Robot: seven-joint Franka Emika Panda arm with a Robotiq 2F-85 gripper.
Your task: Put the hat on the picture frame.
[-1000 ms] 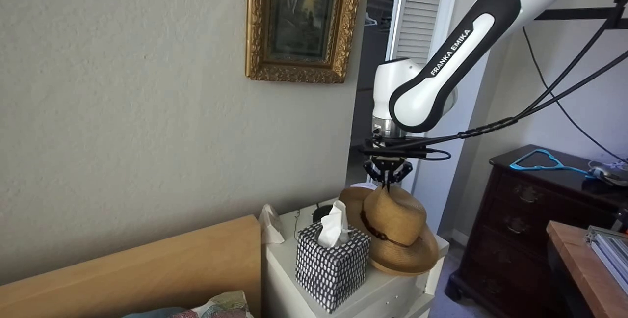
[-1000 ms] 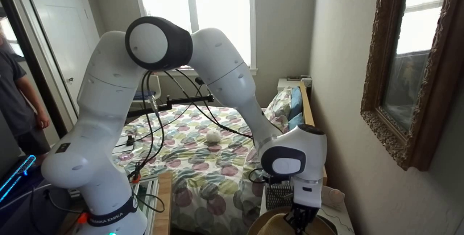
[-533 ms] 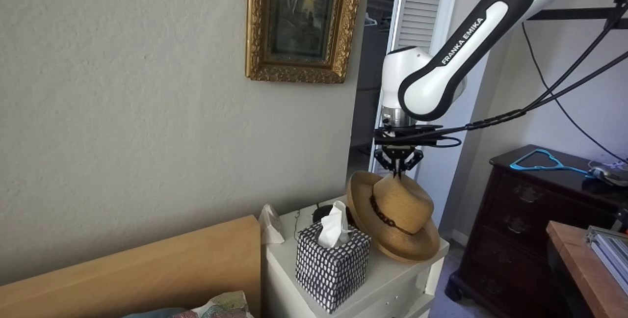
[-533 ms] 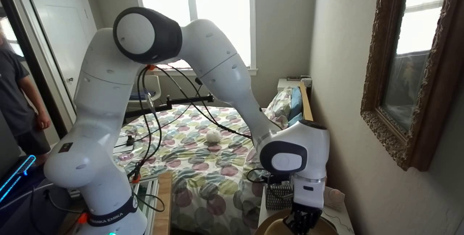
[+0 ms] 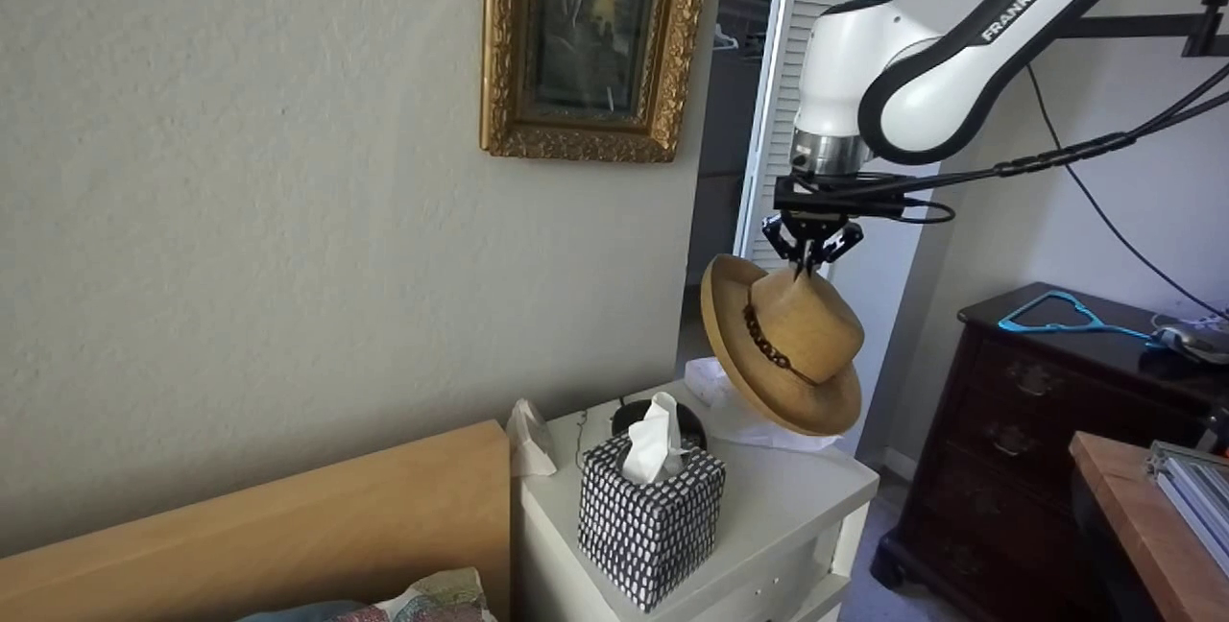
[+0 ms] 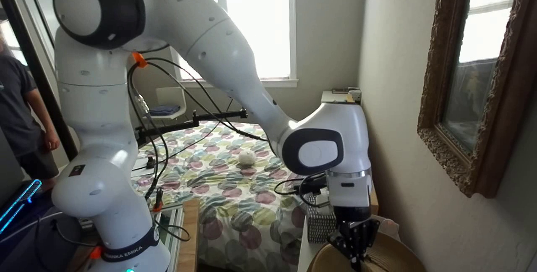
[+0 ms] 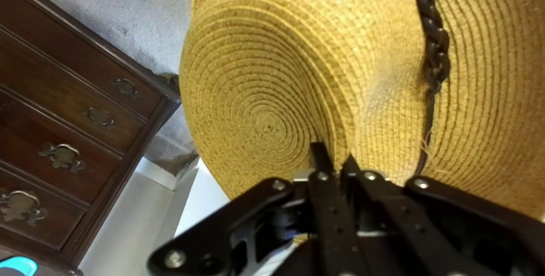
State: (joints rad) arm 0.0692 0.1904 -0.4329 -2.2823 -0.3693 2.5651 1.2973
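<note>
In an exterior view the hat (image 5: 805, 334), tan woven straw, dark-banded and wide-brimmed, hangs pinched at the crown above the far right edge of the tabletop (image 5: 778, 497), up and left of the right corner, tilted, its brim high on the left and low on the right. The frame (image 5: 581, 142), ornate and gold, dark inside, is upright above the far left edge, apart from the hat.
</note>
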